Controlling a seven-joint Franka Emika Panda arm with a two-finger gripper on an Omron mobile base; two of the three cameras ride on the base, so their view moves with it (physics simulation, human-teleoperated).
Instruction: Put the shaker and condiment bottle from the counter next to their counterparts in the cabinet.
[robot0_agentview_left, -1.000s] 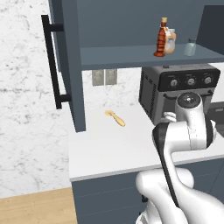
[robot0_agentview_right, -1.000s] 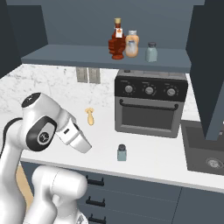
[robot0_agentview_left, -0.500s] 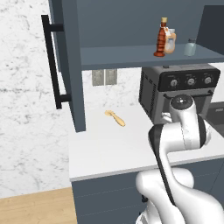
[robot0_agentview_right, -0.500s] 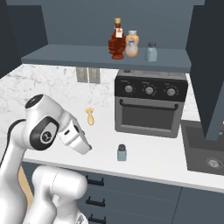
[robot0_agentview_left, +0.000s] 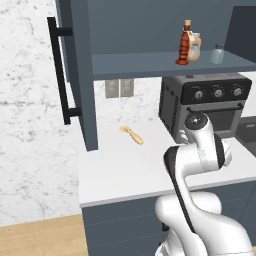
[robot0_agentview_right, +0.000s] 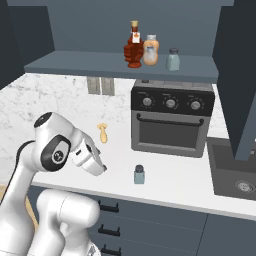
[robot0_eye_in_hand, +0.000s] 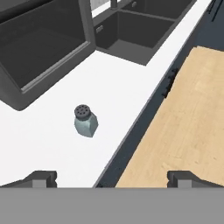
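Note:
The blue-grey shaker (robot0_agentview_right: 139, 174) with a grey cap stands upright on the white counter (robot0_agentview_right: 185, 187) in front of the toaster oven. My gripper (robot0_agentview_right: 101, 168) hangs to its left, a little apart, open and holding nothing. In the hand view the shaker (robot0_eye_in_hand: 85, 121) sits beyond and left of my gripper (robot0_eye_in_hand: 113, 178), near the counter's front edge. The dark red condiment bottle (robot0_agentview_right: 133, 46) stands on the cabinet shelf (robot0_agentview_right: 90, 67) beside the pale orange bottle (robot0_agentview_right: 151, 50). A second shaker (robot0_agentview_right: 173, 59) stands to their right. The same shelf shows the condiment bottle (robot0_agentview_left: 185, 42).
A black toaster oven (robot0_agentview_right: 172, 120) sits under the shelf, with a dark sink (robot0_agentview_right: 232, 172) to its right. A small wooden utensil (robot0_agentview_right: 103, 133) lies on the counter to the oven's left. The open cabinet door (robot0_agentview_left: 80, 75) with its black bar handle hangs at the left.
The arm has bent lower and its hand has eased slightly down and towards the shaker. The jaws stayed open; nothing on the counter or shelf moved.

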